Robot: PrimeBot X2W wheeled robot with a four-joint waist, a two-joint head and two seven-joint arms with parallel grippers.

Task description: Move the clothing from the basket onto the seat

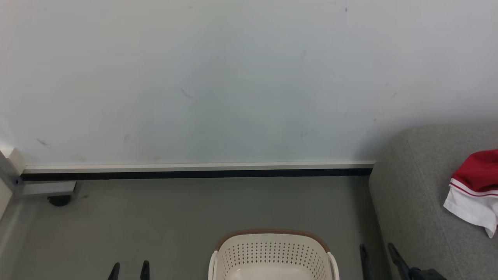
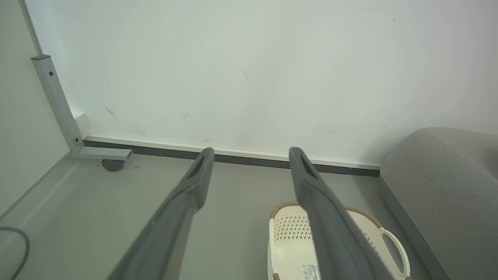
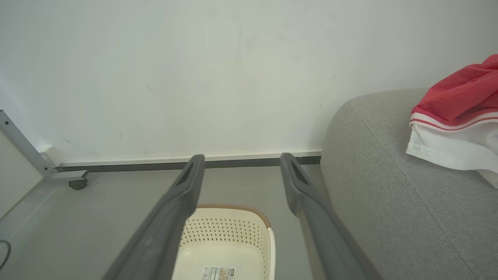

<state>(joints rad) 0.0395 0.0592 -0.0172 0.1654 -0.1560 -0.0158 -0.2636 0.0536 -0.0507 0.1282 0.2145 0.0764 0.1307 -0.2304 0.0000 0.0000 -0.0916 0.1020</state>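
The cream perforated basket (image 1: pixel 272 254) stands on the grey floor at the bottom middle of the head view; its label sticker (image 3: pixel 218 273) shows on a bare bottom. Red clothing (image 1: pixel 476 186) with white trim lies on the grey seat (image 1: pixel 420 194) at the right. The same clothing (image 3: pixel 459 120) rests on the seat (image 3: pixel 389 186) in the right wrist view. My left gripper (image 1: pixel 130 268) is open, left of the basket. My right gripper (image 1: pixel 377 252) is open between the basket and the seat. Both hold nothing.
A white wall (image 1: pixel 233 77) with a pale skirting strip (image 1: pixel 194 167) runs behind the basket. At the left, a metal frame leg with a caster (image 1: pixel 58 200) stands on the floor. A grey cable (image 2: pixel 15 249) lies on the floor at the far left.
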